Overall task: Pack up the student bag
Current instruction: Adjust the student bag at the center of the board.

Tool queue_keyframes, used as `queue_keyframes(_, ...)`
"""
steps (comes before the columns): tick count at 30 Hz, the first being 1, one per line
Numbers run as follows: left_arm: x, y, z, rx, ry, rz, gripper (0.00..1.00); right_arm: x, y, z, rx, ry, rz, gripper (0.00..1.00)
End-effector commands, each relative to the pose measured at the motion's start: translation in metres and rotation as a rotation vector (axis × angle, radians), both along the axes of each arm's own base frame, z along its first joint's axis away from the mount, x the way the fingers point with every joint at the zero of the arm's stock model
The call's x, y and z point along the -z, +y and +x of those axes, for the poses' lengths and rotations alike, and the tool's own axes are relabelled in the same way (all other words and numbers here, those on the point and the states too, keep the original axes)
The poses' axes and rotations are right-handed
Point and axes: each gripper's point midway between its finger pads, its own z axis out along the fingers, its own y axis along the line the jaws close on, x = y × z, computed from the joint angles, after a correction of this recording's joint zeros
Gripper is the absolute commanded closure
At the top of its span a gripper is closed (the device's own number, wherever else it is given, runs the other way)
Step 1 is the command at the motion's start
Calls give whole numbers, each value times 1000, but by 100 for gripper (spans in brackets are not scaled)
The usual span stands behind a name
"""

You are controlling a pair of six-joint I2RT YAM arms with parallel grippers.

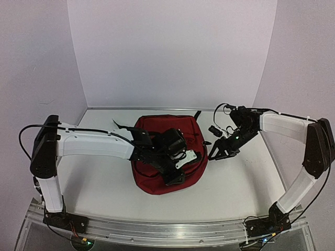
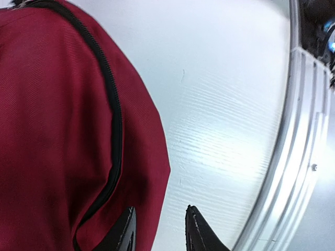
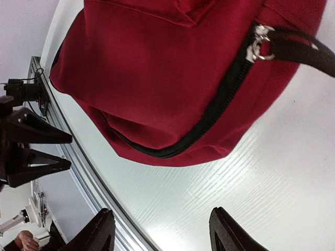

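**Bag** (image 1: 165, 124): dark red, lying flat mid-counter (image 1: 104, 188) between the two arms, with the left arm reaching over it.

**Zipper** (image 3: 209, 117): running shut along the side facing the right wrist camera. Its pull (image 3: 259, 44) is sitting at the far end, beside a strap (image 3: 303, 47).

**Left hand** (image 2: 159, 232): fingers standing slightly apart and clamping nothing. One tip is showing over the bag's edge, the other over bare counter. Whether it is touching the fabric cannot be told.

**Right hand** (image 3: 162, 232): fingers standing wide apart and empty, hovering over the counter just beside the bag.

**Hazards, as judged:**
- With no firm hold on the bag, tugging the pull is likely to drag the bag across the smooth counter instead of opening it.
- Closing on loose fabric instead of the pull would bunch the cloth and jam the zipper.
- Both hands are working close together, so they risk colliding.
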Motion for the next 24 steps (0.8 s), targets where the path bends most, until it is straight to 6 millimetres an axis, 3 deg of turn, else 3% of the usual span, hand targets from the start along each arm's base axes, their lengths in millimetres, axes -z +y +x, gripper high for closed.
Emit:
queue_keyframes(1, -9, -19, 24, 29, -124, 4, 69, 22, -6, -12, 20, 101, 8, 39)
queue_keyframes(5, 1, -33, 29, 52, -131, 24, 69, 34, -6, -11, 30, 158, 28, 42)
queue_keyframes(8, 17, -32, 40, 33, -165, 81, 68, 43, -6, -12, 31, 200, 41, 45)
queue_keyframes(14, 28, -35, 49, 31, -210, 104, 68, 56, 2, -12, 34, 273, 85, 47)
queue_keyframes(20, 45, -33, 56, 12, -227, 157, 55, 73, 8, -7, 48, 325, 105, 47)
queue_keyframes(22, 49, -30, 64, -19, -258, 182, 59, 80, 10, -1, 70, 320, 111, 46)
queue_keyframes(24, 49, -29, 71, -47, -286, 192, 69, 87, 12, 7, 101, 311, 114, 43)
